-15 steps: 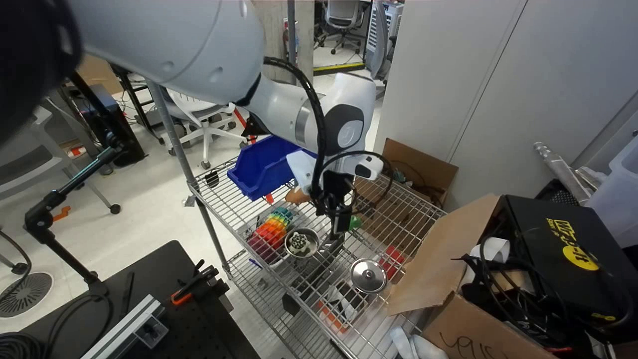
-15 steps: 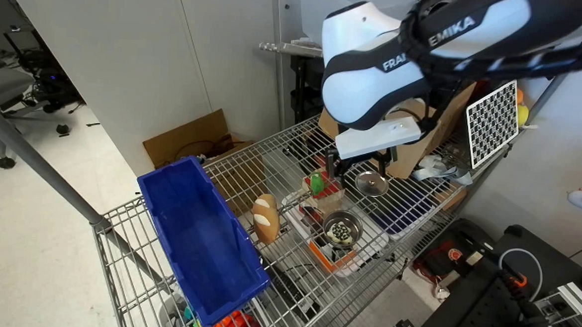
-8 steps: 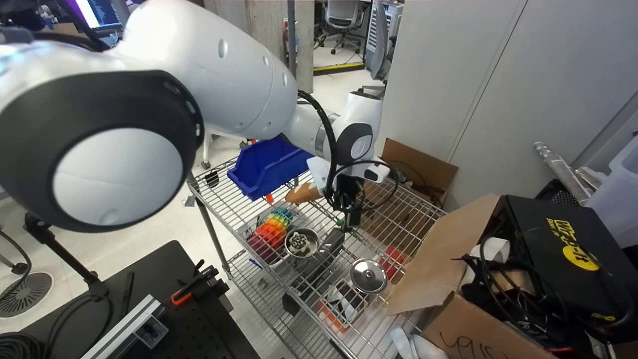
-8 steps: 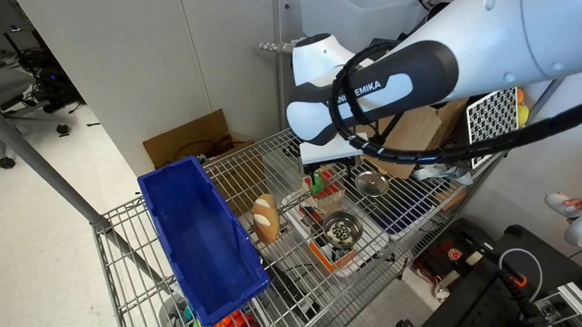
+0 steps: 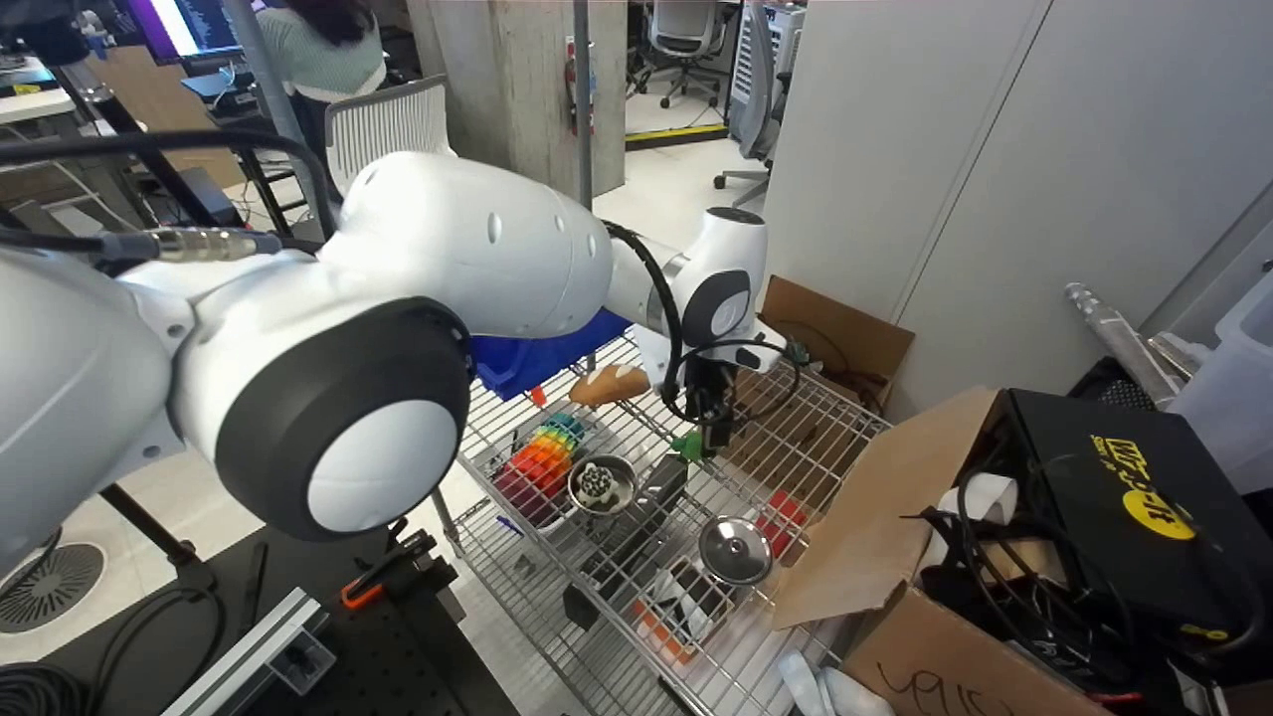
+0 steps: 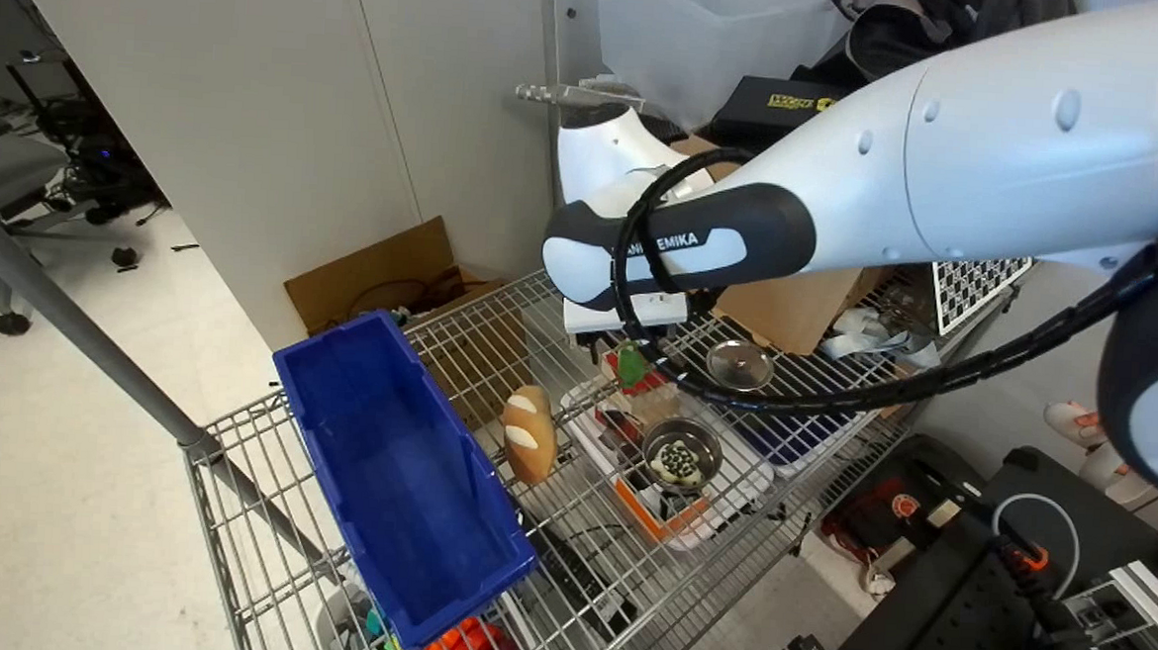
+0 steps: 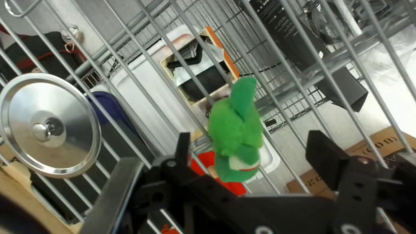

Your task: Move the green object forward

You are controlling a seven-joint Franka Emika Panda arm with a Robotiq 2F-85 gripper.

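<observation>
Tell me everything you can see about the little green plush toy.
The green plush toy looks soft and fuzzy, bright green, with darker green leaf-like pieces and, near one end, a white patch with a red line. It appears to lie on the wire shelf. In the wrist view it shows between the open fingers, with a gap on each side; neither seems to touch it.

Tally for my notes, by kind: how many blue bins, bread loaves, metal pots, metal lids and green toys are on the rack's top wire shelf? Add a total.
Blue bin: 1
Bread loaf: 1
Metal pot: 1
Metal lid: 1
Green toy: 1
Total: 5
</observation>
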